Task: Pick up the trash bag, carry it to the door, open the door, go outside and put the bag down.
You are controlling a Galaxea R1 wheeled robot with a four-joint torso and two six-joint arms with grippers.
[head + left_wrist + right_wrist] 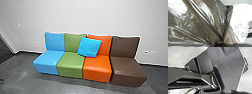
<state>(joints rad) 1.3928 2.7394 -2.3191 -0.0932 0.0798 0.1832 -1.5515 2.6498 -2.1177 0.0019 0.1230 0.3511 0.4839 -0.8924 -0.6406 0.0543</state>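
— Checking: which arm is nearer the trash bag (201,25)?
— My left. It lies right at my left gripper (218,43). I can't tell how far that's open, though I judge it has the bag.
— And its lie?
— Gathered folds towards me, body fanning away, long axis probably running outward too.

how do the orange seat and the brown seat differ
The orange seat is bright; the brown seat is dark. The blue pillow leans partly on the orange seat's backrest, not on the brown seat's. The orange seat stands between the green seat and the brown seat, while the brown seat ends the row. Both are armless, with a backrest.
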